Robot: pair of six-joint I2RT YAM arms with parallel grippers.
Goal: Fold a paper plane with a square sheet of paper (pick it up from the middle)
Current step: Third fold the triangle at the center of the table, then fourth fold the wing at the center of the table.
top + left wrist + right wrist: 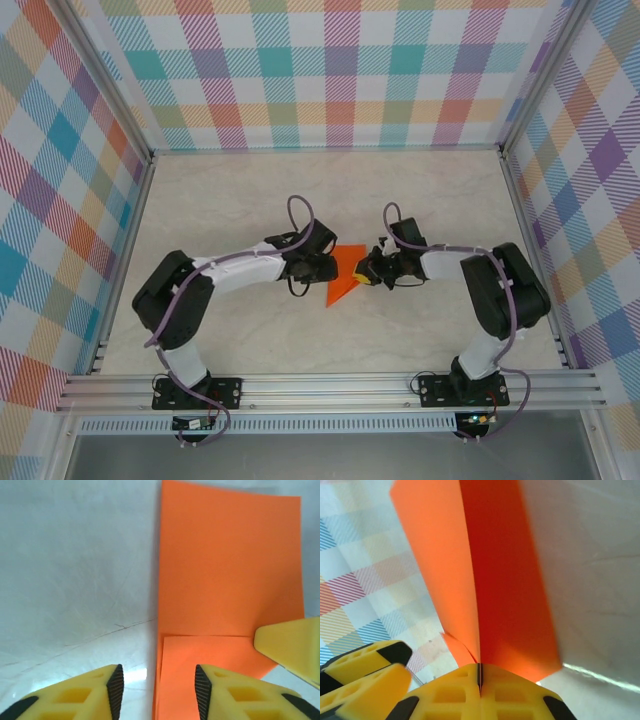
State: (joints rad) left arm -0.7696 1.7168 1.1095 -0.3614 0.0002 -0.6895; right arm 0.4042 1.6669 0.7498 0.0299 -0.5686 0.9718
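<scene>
- At the middle of the worktop (pixel 300 200), between the two arms, we see the orange sheet of paper (pixel 345 278). From above it reads as a rough triangle that narrows towards the near edge.
- The right fingers (pixel 510 695) are pressed fully together, with only a thin dark line between them. An edge of the sheet is pinched in that line.
- In the right wrist view the paper rises away from that grip as two layers that meet at a crease, one side bright and the other in deeper shade.
- The left fingers (pixel 235 695) stand well apart and grip nothing.
- In the left wrist view the sheet's long straight edge runs up from the gap between the left fingers, about midway between them. Most of the paper lies beyond the finger on the right of the picture.
- A paler folded flap lies on the sheet just ahead of the left fingers, and the tip of a right finger touches the sheet's far side.
- We cannot tell whether the left fingers touch the paper or sit just above it.
- From above, both sets of fingers hide the sheet's side edges, so its full outline is unclear.
- In the right wrist view the top of the sheet is cut off, and the chequered wall (pixel 365 580) behind it is blurred.
</scene>
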